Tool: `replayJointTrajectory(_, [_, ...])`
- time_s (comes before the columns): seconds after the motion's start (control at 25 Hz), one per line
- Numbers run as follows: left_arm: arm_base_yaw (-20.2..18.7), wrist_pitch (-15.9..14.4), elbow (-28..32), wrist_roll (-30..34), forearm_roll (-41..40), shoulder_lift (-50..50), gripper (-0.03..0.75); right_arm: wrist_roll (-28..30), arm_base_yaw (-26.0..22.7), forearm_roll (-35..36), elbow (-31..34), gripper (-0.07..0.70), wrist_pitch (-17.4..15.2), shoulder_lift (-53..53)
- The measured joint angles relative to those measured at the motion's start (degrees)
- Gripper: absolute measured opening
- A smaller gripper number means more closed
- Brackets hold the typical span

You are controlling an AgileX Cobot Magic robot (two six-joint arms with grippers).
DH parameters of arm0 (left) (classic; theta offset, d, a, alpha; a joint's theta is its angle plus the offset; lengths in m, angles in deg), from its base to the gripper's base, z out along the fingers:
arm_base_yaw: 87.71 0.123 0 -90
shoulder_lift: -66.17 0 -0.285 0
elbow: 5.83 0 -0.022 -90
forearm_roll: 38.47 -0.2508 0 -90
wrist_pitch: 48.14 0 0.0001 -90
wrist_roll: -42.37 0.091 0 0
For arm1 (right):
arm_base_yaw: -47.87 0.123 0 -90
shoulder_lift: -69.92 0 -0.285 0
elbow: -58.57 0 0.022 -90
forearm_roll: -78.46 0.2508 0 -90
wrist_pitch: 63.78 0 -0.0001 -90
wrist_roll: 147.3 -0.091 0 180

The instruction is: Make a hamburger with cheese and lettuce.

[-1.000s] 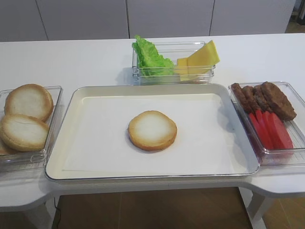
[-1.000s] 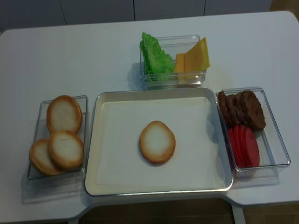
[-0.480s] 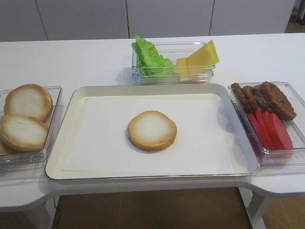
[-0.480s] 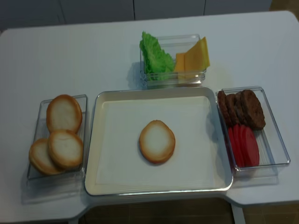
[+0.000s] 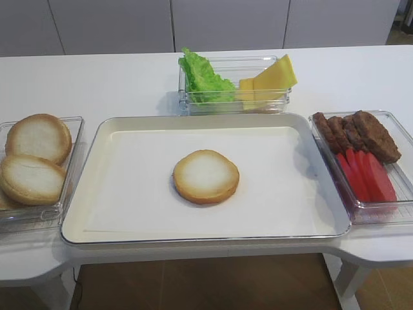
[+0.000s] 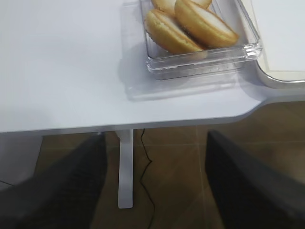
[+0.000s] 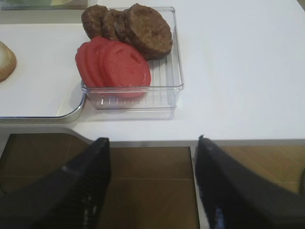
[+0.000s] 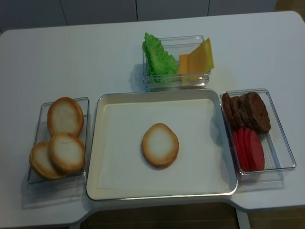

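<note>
Held above table height, short of the near edge, the right gripper has its two dark fingers spread wide with nothing between them, only brown floor showing in the gap. Straight ahead of it and just past the white table edge sits a clear ribbed box holding red slices at the near end and brown patties behind them. To the left of that box lies the rim of the white tray, and at the far left edge of this view a sliver of the hamburger bun peeks in.

The left gripper is likewise held short of the table edge, its blurred dark fingers parted and holding nothing. Ahead of it and a little to the right is a clear box of spare bun halves; a white table leg drops between the fingers' gap.

From above, neither gripper shows. The hamburger, one bun half with its pale face up, rests near the tray's middle. Beyond the tray's far rim, a clear container holds the lettuce on the left and the cheese leaning on the right. Nothing lies between the bun and either gripper except the tray's raised rim.
</note>
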Motion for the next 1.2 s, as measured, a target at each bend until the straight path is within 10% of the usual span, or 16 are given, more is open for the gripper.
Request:
replayJointTrajectory(0.28, [0.00,4.61,2.13,0.67,0.77,0.00,0.480,0.00,0.00,0.00,0.00,0.444,0.00,0.00])
replayJointTrajectory(1.2, [0.00,5.30,2.28,1.10,1.63,0.00,0.479,0.00,0.00,0.00,0.00,0.444,0.00,0.00])
